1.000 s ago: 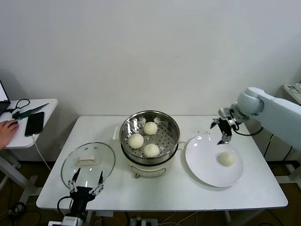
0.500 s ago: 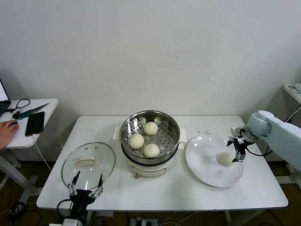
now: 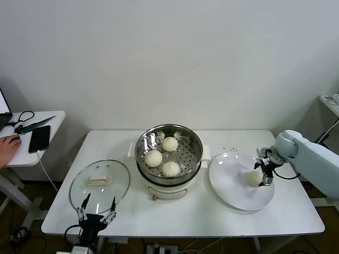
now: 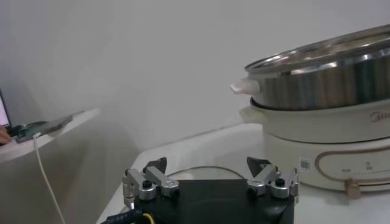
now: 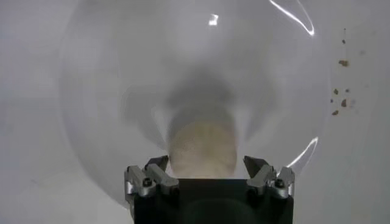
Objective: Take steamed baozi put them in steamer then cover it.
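The scene is evenly and brightly lit from overhead. Soft shadows are cast under the steamer onto the tabletop. Bright glints are seen on the white plate in the right wrist view, where the bun is blurred.

Four steamed baozi, one steamer, one cover, one plate, two pincers.

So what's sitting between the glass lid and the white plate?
The steamer, holding three baozi, stands between the lid and plate, in the head view.
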Action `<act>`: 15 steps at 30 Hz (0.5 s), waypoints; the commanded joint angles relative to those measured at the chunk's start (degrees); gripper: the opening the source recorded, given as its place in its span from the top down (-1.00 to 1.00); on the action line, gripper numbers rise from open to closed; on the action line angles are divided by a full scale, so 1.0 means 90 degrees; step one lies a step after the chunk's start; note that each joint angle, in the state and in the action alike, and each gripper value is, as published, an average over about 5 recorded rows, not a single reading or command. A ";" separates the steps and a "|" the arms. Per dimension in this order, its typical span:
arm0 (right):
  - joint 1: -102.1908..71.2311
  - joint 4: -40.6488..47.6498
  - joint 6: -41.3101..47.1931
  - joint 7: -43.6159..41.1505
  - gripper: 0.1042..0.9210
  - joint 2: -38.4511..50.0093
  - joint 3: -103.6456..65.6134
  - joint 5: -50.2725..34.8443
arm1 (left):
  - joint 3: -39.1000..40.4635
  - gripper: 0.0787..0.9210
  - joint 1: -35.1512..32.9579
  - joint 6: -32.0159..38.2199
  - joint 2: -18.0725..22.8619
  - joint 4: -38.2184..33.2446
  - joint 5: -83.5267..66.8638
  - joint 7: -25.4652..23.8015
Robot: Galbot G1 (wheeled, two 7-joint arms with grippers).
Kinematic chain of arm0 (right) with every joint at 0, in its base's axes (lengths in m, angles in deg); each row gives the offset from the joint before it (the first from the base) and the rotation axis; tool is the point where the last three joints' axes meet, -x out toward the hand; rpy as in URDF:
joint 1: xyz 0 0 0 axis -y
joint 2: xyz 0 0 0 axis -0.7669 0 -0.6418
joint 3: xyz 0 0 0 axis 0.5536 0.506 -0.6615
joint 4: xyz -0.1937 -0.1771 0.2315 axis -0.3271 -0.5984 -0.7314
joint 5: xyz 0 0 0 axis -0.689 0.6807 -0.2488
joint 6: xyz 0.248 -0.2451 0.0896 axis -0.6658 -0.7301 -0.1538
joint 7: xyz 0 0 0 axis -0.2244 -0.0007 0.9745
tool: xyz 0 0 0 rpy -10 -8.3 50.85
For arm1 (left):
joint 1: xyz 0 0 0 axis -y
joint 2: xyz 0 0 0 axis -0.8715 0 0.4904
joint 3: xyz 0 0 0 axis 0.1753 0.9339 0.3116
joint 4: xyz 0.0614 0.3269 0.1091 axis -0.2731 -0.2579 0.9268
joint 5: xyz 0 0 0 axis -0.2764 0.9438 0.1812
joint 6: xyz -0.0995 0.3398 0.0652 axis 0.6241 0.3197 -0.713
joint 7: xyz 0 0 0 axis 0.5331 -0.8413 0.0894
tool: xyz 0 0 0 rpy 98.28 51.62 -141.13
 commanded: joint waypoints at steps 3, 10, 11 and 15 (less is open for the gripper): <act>-0.0125 0.0315 -0.0032 -0.0011 -0.75 -0.0238 -0.0085 0.0083 | 0.0008 -0.77 0.0012 -0.0016 0.0016 0.0003 0.0012 0.0001; -0.0058 0.0315 -0.0052 -0.0022 -0.60 -0.0229 -0.0032 0.0030 | 0.0030 -0.77 0.0016 -0.0024 0.0029 -0.0030 0.0042 0.0002; -0.0039 0.0307 -0.0052 -0.0026 -0.57 -0.0212 -0.0012 0.0006 | 0.0031 -0.77 0.0015 -0.0024 0.0030 -0.0033 0.0045 0.0003; 0.0135 0.0228 -0.0022 -0.0023 -0.50 -0.0112 0.0149 -0.0209 | 0.0027 -0.77 -0.0002 -0.0021 0.0033 -0.0037 0.0046 0.0005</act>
